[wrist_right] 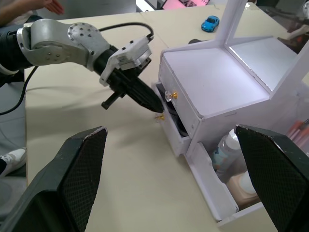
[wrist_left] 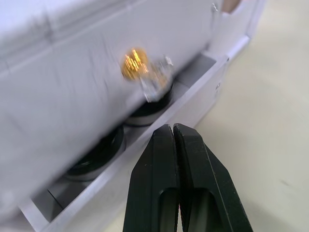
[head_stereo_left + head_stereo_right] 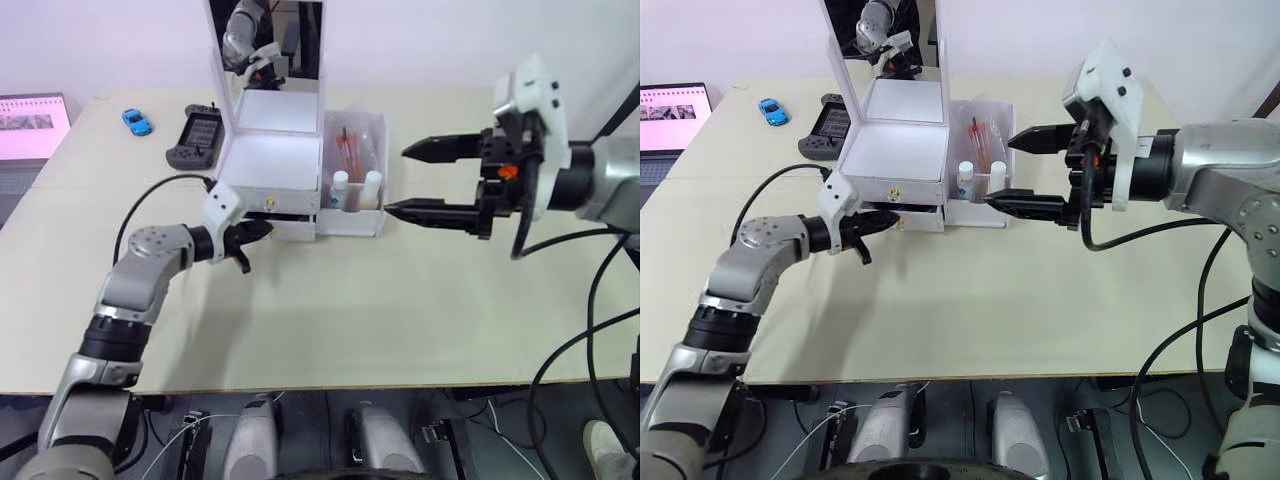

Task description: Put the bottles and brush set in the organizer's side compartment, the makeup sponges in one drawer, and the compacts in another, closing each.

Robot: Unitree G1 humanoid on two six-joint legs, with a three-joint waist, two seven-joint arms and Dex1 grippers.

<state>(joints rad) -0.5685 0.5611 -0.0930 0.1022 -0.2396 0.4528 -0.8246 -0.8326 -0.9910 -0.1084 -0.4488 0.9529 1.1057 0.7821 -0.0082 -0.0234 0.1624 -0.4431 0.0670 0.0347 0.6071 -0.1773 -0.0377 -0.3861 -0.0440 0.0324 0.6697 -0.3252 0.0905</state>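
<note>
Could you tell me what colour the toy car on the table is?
Blue; the toy car shows best in the right wrist view.

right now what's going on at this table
The robot's left claw, shut, is at the front of the organizer's lower drawer, which stands partly open with the black compacts inside. The bottles and brush set already sit in the side compartment. The right claw hangs open beside it.

Left arm reaches forward low over the desk, elbow bent, its end effector point(image 3: 255, 233) pinched together, fingers touching tip to tip. Right arm comes in from the side, held higher, its end effector point(image 3: 418, 180) spread wide, both fingers pointing leftward.
</note>
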